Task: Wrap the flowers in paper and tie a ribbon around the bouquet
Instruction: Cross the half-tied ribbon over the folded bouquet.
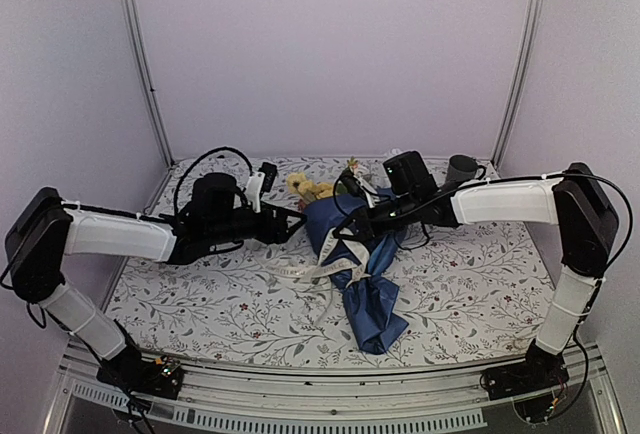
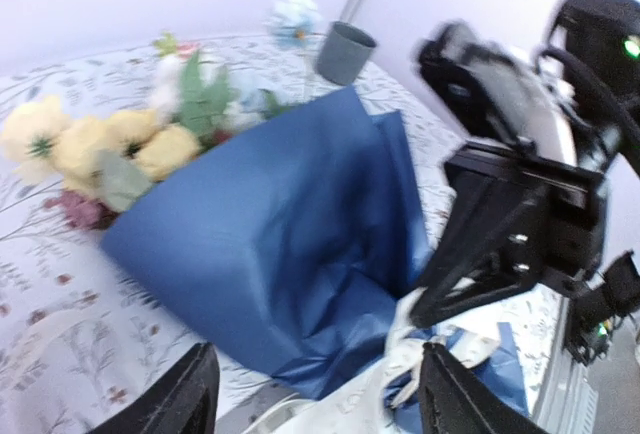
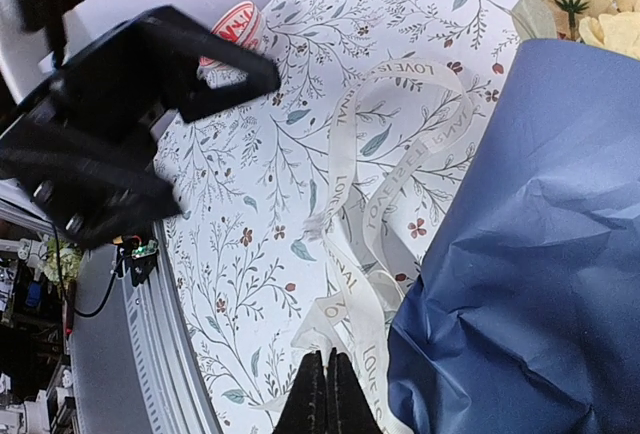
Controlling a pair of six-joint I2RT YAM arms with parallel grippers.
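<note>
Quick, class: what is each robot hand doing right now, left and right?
Left hand: open, holding nothing.
Right hand: closed, tips at the ribbon; whether it pinches it cannot be told.

Black arms (image 1: 230, 224) with white sleeves (image 1: 505, 202), looping black cables (image 1: 200, 164).

Blue paper (image 2: 290, 244) lies in a cone across the floral cloth (image 2: 60, 294), with yellow flowers (image 2: 110, 149) spilling out at its left end. A grey cup (image 2: 345, 52) stands behind. The right gripper (image 2: 418, 312), its jaws together, points down at the cream ribbon (image 2: 400, 374). The left gripper (image 2: 325, 399) fingers stand wide apart below.
</note>
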